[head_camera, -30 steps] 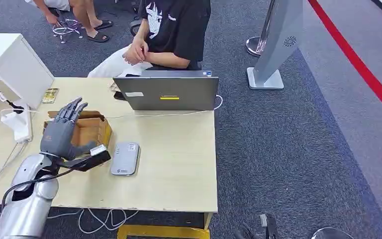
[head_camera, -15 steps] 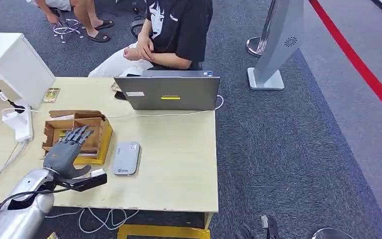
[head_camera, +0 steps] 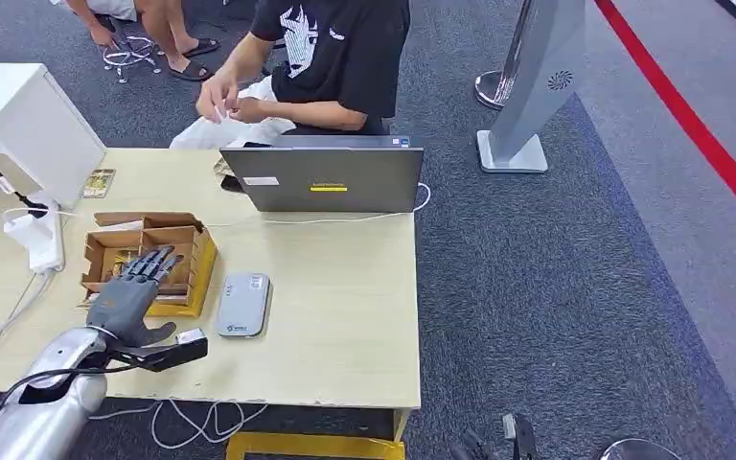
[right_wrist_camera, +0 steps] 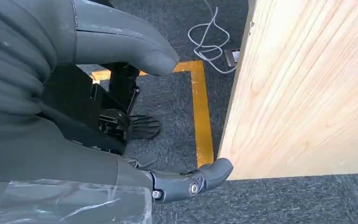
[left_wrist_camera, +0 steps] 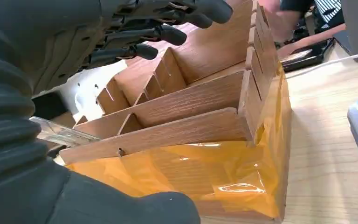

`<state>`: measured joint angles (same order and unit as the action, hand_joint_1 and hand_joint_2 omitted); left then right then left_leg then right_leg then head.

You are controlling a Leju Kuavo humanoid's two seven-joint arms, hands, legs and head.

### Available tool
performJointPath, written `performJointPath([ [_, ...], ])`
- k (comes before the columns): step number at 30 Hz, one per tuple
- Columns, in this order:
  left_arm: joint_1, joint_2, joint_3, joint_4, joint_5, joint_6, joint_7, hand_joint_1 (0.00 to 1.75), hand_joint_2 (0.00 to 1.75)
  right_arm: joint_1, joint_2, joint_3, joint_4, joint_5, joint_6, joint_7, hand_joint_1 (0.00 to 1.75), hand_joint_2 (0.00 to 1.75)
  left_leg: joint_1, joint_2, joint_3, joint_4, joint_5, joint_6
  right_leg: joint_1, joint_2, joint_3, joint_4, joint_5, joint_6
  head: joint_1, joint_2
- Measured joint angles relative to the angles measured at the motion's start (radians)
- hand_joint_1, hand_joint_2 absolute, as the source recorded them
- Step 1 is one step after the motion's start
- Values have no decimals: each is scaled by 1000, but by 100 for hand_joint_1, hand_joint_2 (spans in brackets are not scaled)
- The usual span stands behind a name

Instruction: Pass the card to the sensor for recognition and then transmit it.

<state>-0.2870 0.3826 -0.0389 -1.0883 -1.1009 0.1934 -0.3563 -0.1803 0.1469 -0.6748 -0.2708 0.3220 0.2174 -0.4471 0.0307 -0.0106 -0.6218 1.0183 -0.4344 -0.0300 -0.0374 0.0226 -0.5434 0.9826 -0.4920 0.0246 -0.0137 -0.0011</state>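
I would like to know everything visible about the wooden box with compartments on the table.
The wooden box is a low, open-topped tray of brown wood-grain boards, split by slotted dividers into several compartments. Glossy yellow-orange tape or film covers its near side, seen closely in the left wrist view. It sits flat on the light wooden table, beside the grey sensor. The left hand hovers over its near edge, fingers spread; contact cannot be judged.

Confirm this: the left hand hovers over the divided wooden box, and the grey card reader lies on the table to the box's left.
Wrong side. In the head view the grey card reader lies on the table to the right of the divided wooden box. The left hand does hover over that box.
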Motion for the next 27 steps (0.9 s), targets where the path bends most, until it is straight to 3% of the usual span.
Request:
performJointPath([
  [8,30,27,-3,2,-5,57,2,0,175,4,0,-3,0,-10,3,-11,0,175,0,0,0,0,0,0,0,0,0,0,0,0,0,0],
  [27,89,64,10,-18,19,77,1,0,175,8,-1,-5,0,-15,13,-16,0,175,0,0,0,0,0,0,0,0,0,0,0,0,0,0],
])
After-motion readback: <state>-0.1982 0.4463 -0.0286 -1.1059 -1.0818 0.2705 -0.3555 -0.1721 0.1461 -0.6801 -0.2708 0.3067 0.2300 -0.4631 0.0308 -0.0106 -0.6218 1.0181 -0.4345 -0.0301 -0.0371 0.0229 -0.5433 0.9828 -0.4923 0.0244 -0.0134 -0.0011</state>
